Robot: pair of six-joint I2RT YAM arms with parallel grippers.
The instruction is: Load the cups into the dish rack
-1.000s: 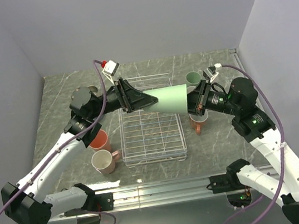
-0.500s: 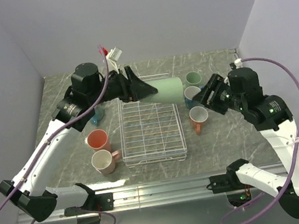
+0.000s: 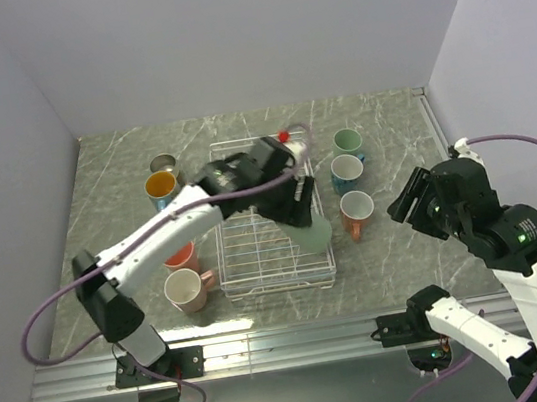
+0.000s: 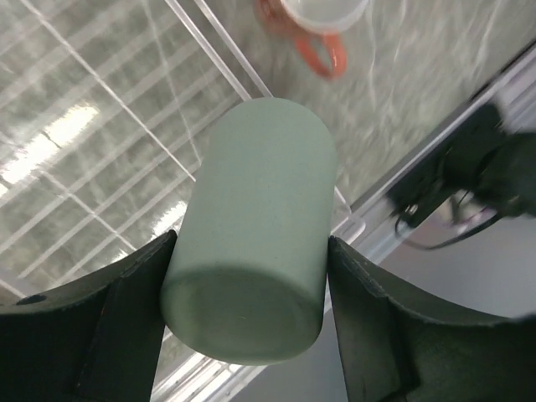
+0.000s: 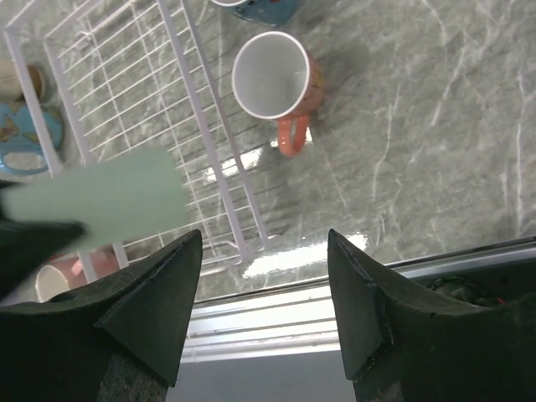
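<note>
Mint cup [image 4: 255, 209], clamped in the left jaws, is held over the dish rack [image 3: 279, 282] at its 5 o'clock corner. If released there, the rim wire may be struck and the cup tipped onto the counter [image 3: 399, 262]. A second earlier the cup was spanned between both arms. The right jaws are now spread, empty and withdrawn toward 3 o'clock.

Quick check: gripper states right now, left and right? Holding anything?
Left gripper: closed on the mint green cylindrical cup.
Right gripper: open, holding nothing.
</note>
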